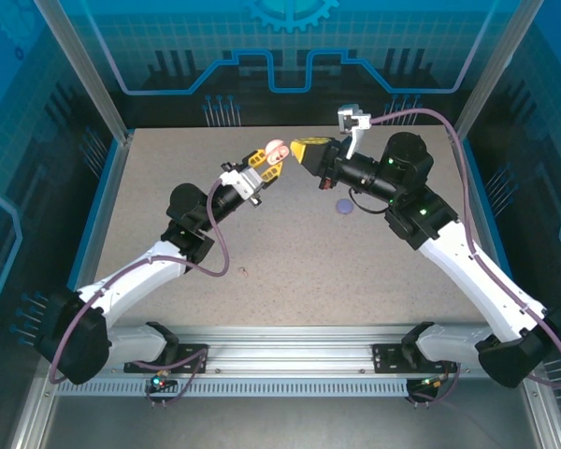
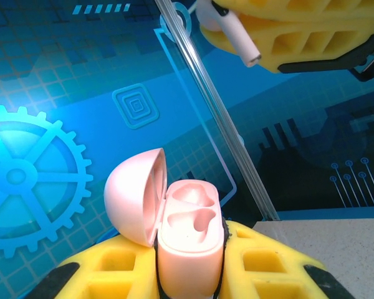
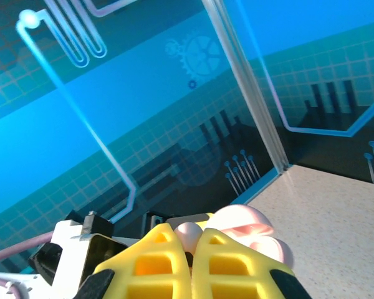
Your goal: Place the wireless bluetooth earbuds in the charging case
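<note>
My left gripper [image 1: 260,166] is shut on the pale pink charging case [image 2: 188,237] and holds it off the table. The lid [image 2: 132,196] is swung open to the left, and both sockets are empty. My right gripper [image 1: 305,150] meets it nose to nose, shut on a pale pink earbud [image 3: 190,232]. In the left wrist view the earbud's stem [image 2: 242,40] sticks down out of the right fingers [image 2: 299,31], above and to the right of the case and apart from it. From the right wrist, the open case [image 3: 252,232] sits just beyond my fingertips.
A small round purple object [image 1: 344,208] lies on the speckled table [image 1: 290,271] under the right arm's wrist. Blue printed walls and an aluminium post [image 2: 218,118] close off the back.
</note>
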### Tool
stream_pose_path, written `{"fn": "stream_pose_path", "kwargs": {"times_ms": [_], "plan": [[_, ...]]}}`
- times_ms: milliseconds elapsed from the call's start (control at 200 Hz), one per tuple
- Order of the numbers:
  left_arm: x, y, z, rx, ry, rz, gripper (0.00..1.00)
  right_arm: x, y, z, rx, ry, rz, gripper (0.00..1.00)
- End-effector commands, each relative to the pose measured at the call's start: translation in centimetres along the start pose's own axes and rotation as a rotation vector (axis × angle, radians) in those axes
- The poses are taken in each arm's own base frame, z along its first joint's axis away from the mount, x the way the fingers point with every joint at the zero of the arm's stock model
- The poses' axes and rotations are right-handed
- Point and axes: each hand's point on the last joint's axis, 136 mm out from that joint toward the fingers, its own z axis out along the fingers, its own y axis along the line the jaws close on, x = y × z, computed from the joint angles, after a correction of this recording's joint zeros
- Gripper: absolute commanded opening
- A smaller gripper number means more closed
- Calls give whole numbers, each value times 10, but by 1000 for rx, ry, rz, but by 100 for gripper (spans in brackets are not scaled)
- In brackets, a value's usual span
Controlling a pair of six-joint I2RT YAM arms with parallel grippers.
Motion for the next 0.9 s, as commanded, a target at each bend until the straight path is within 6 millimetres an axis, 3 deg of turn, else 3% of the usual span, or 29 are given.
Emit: {"fn": "stream_pose_path", "kwargs": {"times_ms": [0,350,895], "plan": [[-17,3,4,5,-46,32,0,0,18,6,-112,-4,-29,3],[-18,4,4,-1,-44,30,0,19,1,24,-100,36,-4,3],[-22,3,3,6,-48,17,0,21,-24,21,-26,12,16,2]]}}
